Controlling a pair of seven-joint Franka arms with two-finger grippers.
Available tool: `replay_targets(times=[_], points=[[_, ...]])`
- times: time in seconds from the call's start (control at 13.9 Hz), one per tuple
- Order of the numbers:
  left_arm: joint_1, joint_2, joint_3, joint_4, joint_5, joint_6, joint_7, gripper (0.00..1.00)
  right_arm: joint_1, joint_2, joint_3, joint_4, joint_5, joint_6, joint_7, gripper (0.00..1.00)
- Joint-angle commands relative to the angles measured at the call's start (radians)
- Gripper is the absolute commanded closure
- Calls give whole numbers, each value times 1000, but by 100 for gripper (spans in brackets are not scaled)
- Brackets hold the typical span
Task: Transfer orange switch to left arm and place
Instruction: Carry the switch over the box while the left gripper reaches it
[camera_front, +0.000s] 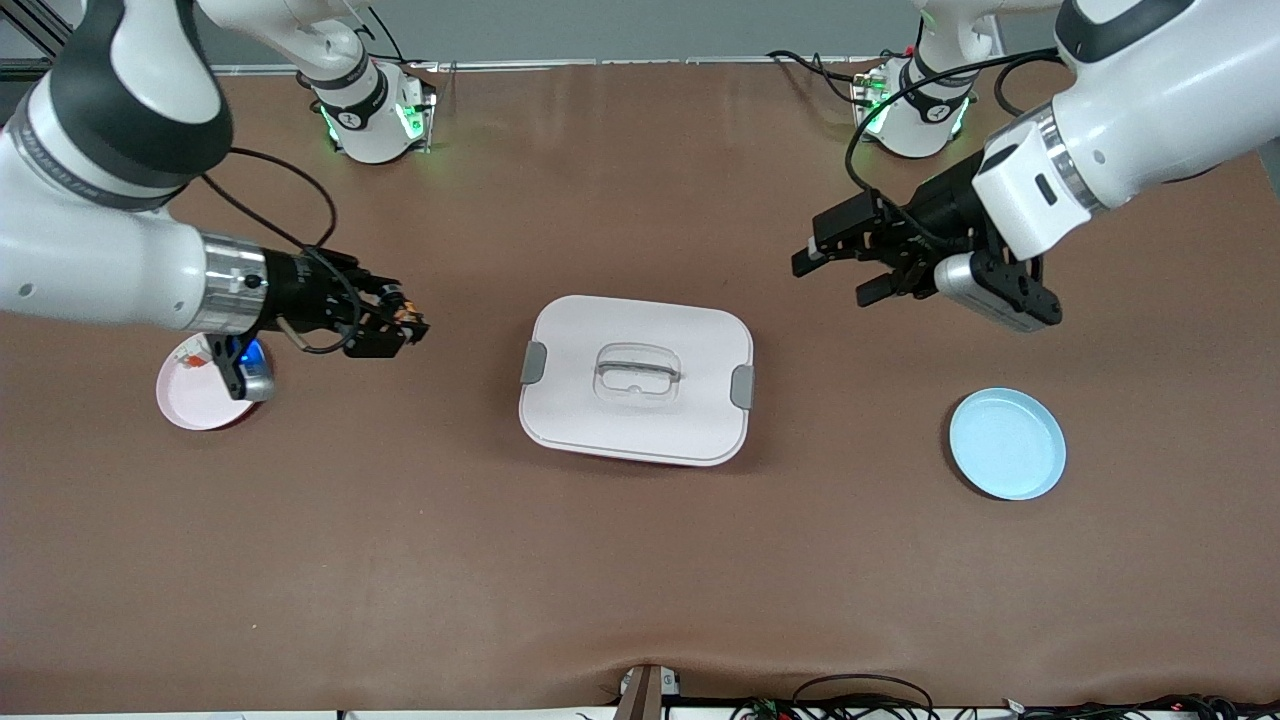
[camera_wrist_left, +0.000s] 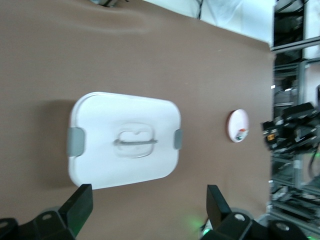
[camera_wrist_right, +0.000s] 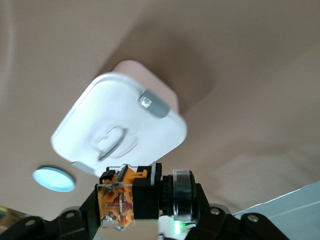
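Note:
My right gripper (camera_front: 400, 325) is shut on the orange switch (camera_front: 404, 311) and holds it in the air over the table between the pink plate (camera_front: 195, 405) and the box (camera_front: 600, 330). In the right wrist view the switch (camera_wrist_right: 117, 202), orange and black with a black round end, sits between the jaws of the right gripper (camera_wrist_right: 145, 212), with the box (camera_wrist_right: 85, 130) below. My left gripper (camera_front: 832, 278) is open and empty, over the table on the left arm's side of the box. In the left wrist view its fingers (camera_wrist_left: 82, 202) stand wide apart, with the box (camera_wrist_left: 100, 115) seen past them.
A small silver-and-red piece (camera_front: 197, 362) lies on the pink plate, which also shows in the left wrist view (camera_wrist_left: 237, 119). A blue plate (camera_front: 1007, 443) lies toward the left arm's end, nearer to the front camera than the left gripper. It also shows in the right wrist view (camera_wrist_right: 53, 179).

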Motion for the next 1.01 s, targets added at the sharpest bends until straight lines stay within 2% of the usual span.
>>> replay_targets(times=[0.0, 0.22, 0.5, 0.93], points=[[-57, 44, -3, 19, -46, 98, -18, 0, 68, 32, -11, 86, 22, 40, 138, 100], [-109, 94, -3, 21, -132, 184, -40, 0, 112, 99, -11, 200, 23, 83, 273, 100], [-192, 130, -3, 19, -190, 373, -62, 0, 155, 199, -11, 326, 40, 150, 410, 100], [-297, 213, -3, 21, -196, 588, -113, 0, 220, 245, -11, 372, 40, 284, 522, 100]])
